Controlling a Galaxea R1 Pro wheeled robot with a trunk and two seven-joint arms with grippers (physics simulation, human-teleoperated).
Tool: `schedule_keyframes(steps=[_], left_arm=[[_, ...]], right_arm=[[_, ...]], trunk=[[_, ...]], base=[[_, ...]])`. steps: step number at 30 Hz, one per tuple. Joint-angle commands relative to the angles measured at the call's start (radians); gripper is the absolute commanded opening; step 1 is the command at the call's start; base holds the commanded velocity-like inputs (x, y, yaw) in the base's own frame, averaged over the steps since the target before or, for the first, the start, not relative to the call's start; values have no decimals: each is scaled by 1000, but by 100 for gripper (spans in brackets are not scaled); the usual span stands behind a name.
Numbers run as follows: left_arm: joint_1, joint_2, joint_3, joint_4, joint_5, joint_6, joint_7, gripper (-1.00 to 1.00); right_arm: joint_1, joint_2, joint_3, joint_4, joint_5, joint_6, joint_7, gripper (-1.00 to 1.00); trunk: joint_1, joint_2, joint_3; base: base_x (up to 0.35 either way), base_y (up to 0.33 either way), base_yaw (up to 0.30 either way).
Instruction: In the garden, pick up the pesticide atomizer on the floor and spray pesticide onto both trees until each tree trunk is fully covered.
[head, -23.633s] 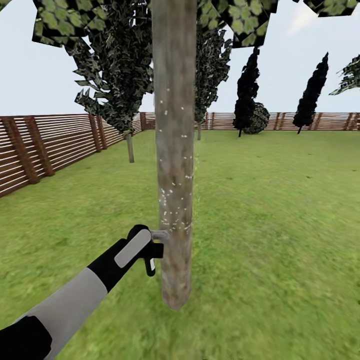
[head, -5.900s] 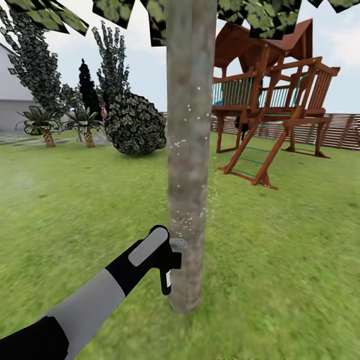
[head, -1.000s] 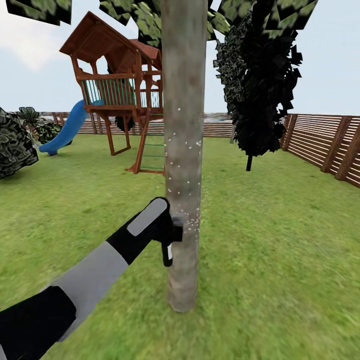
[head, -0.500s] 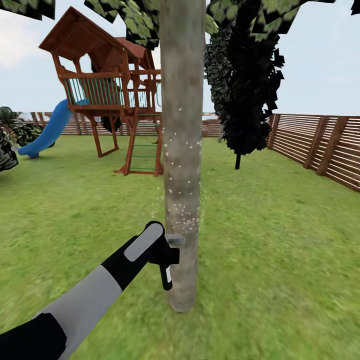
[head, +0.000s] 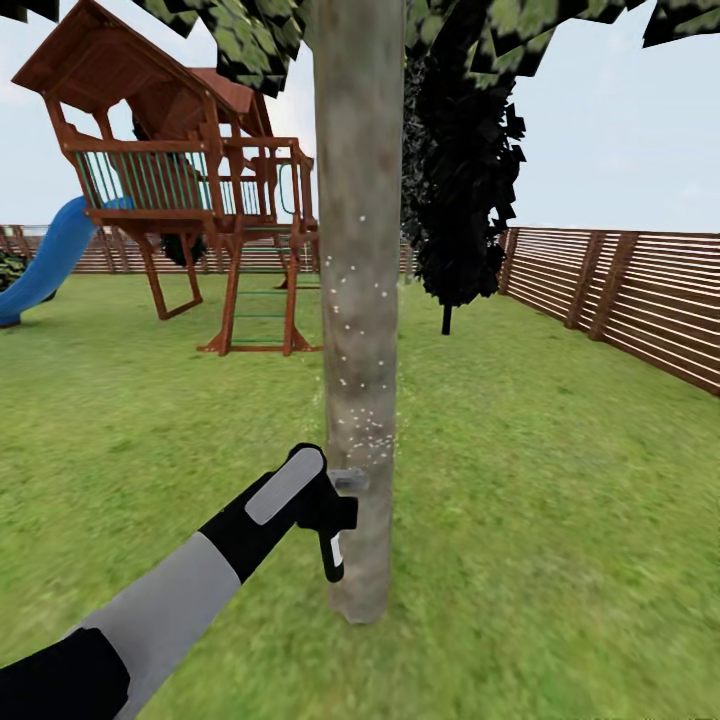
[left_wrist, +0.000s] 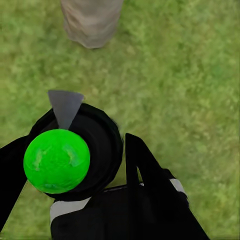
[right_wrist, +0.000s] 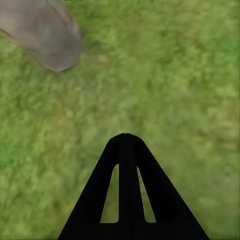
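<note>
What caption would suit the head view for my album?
Left claw aims the pesticide atomizer at a speckled tree trunk.

A wooden playhouse (head: 190, 190) with a blue slide (head: 45, 262) stands far beyond the gripper, left of a dark tree (head: 462, 190).

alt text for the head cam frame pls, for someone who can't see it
The left gripper holds the pesticide atomizer with its grey nozzle pointed at a thick grey-brown tree trunk speckled with white pesticide dots. Behind on the lawn stand a wooden play tower with a blue slide and a slatted fence.
</note>
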Motion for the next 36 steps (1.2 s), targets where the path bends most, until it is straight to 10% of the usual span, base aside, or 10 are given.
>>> schedule_keyframes(steps=[1,5,7,9,10,15,18,21,28,36], left_arm=[[22,15,-1,-2,9,1,7,-100],[132,105,-9,-5,-2,-17,-96,-100],[185,144,-12,-3,-120,-52,-192,-100],[271,166,-10,6,-368,-80,-407,-100],[291,170,-8,8,-432,-85,-462,-100],[325,223,-12,6,-498,-193,-559,-100],[385,331,-89,10,-639,-433,-867,-100],[427,365,-114,73,-793,-603,-1120,-100],[440,405,-122,115,-845,-716,-1380,-100],[442,415,-130,124,-852,-935,-1631,-100]], right_arm=[[-1,1,-9,0,-1,-1,8,-100],[-1,0,-9,0,-4,-1,13,-100],[-1,-2,-10,0,-4,-1,16,-100],[-1,-5,-12,0,-7,-1,19,-100],[-1,-6,-12,0,-8,-1,19,-100],[-1,-10,-12,-2,-8,-1,23,-100],[-8,-16,-11,-12,-1,6,78,-100],[-11,-50,-11,-13,2,15,139,-100],[-14,-85,-13,-15,-5,28,216,-100],[-109,-316,-24,-18,-10,421,625,-100]], trunk=[[1,-2,-2],[1,-2,-2],[1,-2,-2],[1,-2,-2],[1,-2,-2],[1,-2,-2],[1,-2,-2],[1,-2,-2],[1,-2,-2],[1,-2,-2]], base=[[0,27,-10],[0,7,-3],[0,2,-1],[0,0,0],[0,0,0],[0,0,0],[0,0,0],[0,0,0],[0,0,0],[0,0,0]])
